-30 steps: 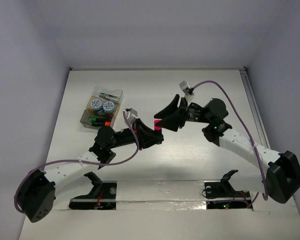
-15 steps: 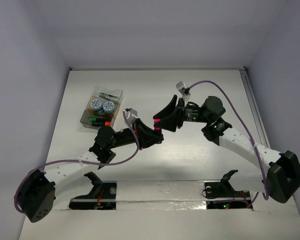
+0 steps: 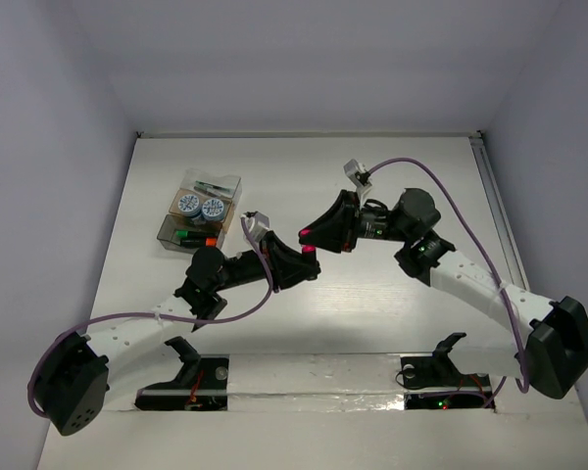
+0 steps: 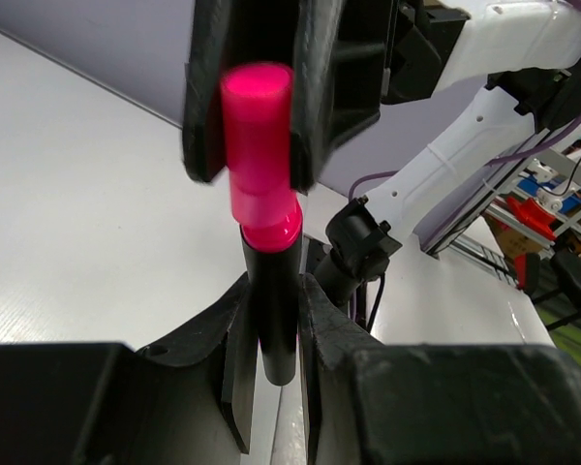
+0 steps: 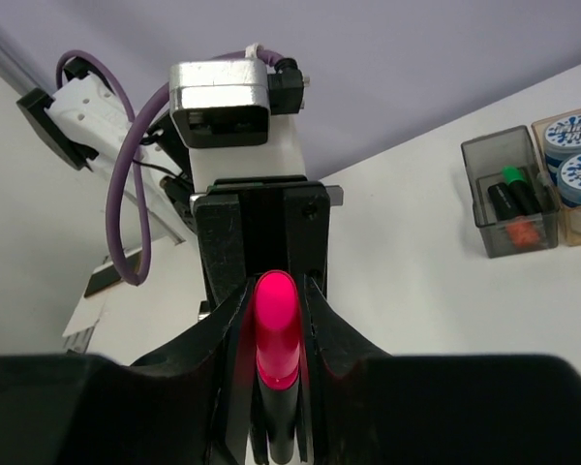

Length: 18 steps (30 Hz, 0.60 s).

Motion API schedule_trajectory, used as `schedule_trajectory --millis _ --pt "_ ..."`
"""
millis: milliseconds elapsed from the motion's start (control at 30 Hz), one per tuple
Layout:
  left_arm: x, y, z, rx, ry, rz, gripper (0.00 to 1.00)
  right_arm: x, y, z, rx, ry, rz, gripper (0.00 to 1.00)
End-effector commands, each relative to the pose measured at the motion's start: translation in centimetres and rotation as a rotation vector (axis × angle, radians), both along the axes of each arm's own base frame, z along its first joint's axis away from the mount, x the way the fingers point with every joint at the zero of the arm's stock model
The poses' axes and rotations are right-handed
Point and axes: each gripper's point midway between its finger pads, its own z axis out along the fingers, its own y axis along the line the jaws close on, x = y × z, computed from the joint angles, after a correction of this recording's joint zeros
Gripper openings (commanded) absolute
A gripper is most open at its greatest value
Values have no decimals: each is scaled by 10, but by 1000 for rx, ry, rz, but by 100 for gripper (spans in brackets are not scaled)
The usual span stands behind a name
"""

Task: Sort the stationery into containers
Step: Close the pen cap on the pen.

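- Over the last second the right pincer (image 3: 306,234) has drawn its jaws in from a wide spread. They are now closed on the pink end (image 4: 257,107) of the pink marker (image 4: 269,325).
- The left pincer (image 3: 309,260) has kept both its place and its grip, its fingers (image 4: 234,339) clamped on the marker's black barrel just below the pink collar.
- The marker is thus held at both ends, clear of the table, running straight from the left pincer's tips into the right pincer's tips.
- This is probably a hand-over or a cap being seated. The pictures do not settle which.
- From the right wrist, the pink end fills the gap between the right pincer's fingers (image 5: 321,334), with the left pincer directly beyond it.
- The containers (image 3: 225,186) lie well apart, off to the left pincer's left. They already hold two discs (image 3: 213,208) and the orange- and green-ended markers (image 3: 191,236). The pink marker is not yet sorted.
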Motion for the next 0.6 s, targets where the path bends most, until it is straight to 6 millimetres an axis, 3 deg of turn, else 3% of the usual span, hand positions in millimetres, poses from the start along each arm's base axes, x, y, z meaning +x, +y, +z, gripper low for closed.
schedule_trajectory --millis 0,167,367,567 --pt "-11 -1 18 -46 -76 -43 0 9 -2 37 53 -42 -74 2" --pt "-12 0 20 -49 -83 -39 0 9 -3 46 51 -40 -79 0" --pt "-12 3 23 -49 -94 -24 0 5 -2 32 -14 3 -52 0" --pt "-10 2 21 -46 -88 -21 0 -2 -5 31 -15 -2 -33 0"
